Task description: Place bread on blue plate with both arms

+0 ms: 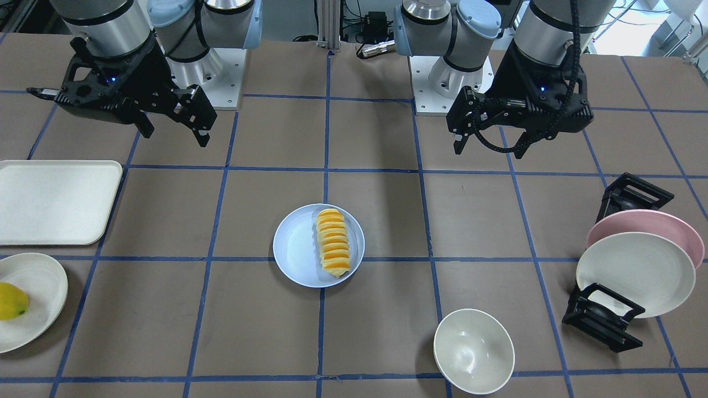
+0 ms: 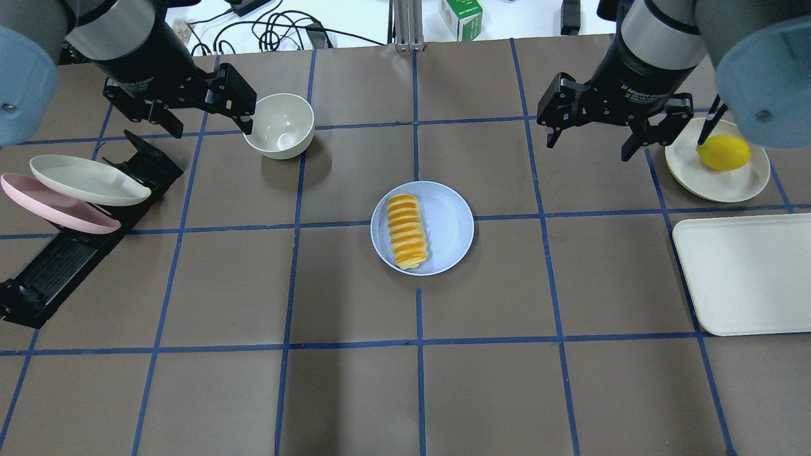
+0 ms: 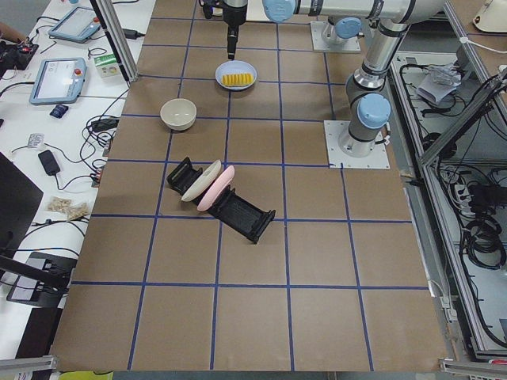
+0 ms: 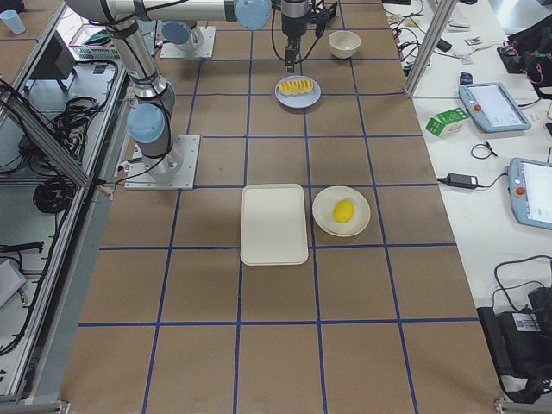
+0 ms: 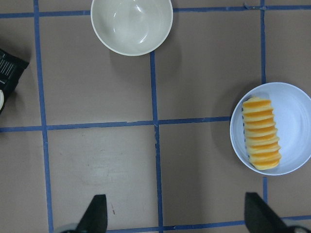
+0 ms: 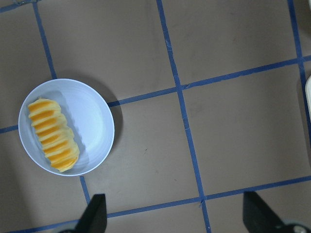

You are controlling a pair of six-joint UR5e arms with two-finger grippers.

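Nearest the front camera, a white bowl (image 1: 474, 351) sat empty on the tabletop (image 1: 387, 210), and it played no part in this.

One grid square further back was the one that mattered. The bread (image 1: 333, 242) lay flat in the blue plate (image 1: 296, 249), ridged orange tops facing up. It sat off-centre, on the half of the plate toward the robot's left, and the other half was bare. Both ends were inside the rim, and the end nearer the robot lay close to it. By the look of it the placing was done, and nothing gripped or touched the loaf.

Its long axis ran front to back across the tabletop, away from the robot, only slightly skewed from the blue tape line under the plate. Neither end looked different from the other, so it had no real heading.

Further back and high up, by the bases, the left gripper (image 1: 489, 145) hung with its jaws spread wide and nothing between them. The right gripper (image 1: 176, 132) was the same, wide open and empty. Both wrist views showed only bare tabletop between the fingertips. Both were well apart from the plate, one to each side. What remained, I judged, was at most for the arms to settle into rest.
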